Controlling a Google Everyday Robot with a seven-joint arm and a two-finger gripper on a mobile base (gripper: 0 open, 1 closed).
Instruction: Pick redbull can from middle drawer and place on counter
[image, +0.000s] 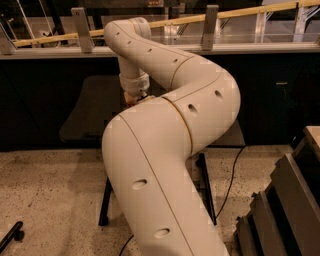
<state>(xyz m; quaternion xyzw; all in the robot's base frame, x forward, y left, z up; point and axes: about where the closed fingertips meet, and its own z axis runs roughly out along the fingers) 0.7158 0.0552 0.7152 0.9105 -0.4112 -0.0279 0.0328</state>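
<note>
Camera view is filled mostly by the robot's own arm, so little else is shown. At the left, a dark table is seen below a long ledge. Over the table's right part the gripper is held pointing down, nearly all of it hidden behind the elbow; whether it is apart, together or clamped cannot be told. A small reddish patch just under the wrist is judged to be the redbull can (only a sliver is visible), probably kept low for a straight vertical move. At the far right, stepped drawers are seen, well apart from the gripper.
</note>
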